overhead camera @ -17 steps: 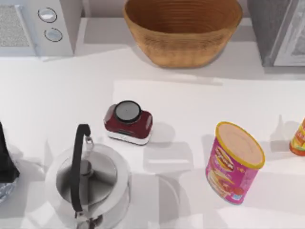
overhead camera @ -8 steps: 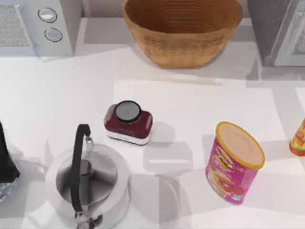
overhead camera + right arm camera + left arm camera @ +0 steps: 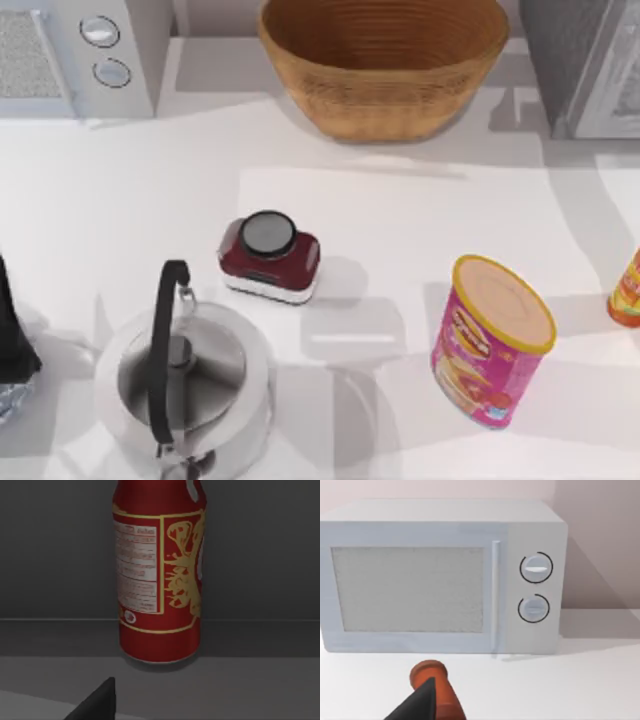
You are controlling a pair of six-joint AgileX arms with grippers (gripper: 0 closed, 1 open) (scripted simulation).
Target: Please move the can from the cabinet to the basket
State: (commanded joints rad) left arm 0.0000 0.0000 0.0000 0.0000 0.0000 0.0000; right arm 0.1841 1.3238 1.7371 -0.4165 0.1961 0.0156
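one dark fingertip [image 3: 97, 700] of the right arm is showing just before the can [image 3: 159, 575], which is standing upright in a dim grey space; whether the jaws are open i cannot tell. the left arm is facing the microwave [image 3: 440, 577]. the basket [image 3: 384, 65] is sitting at the surface's far edge, the cabinet [image 3: 585, 65] beside it at the right.

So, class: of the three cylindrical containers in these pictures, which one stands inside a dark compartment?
The red can, upright on a grey shelf against a dark back wall. The pink canister and the orange-yellow container stand out on the white table.
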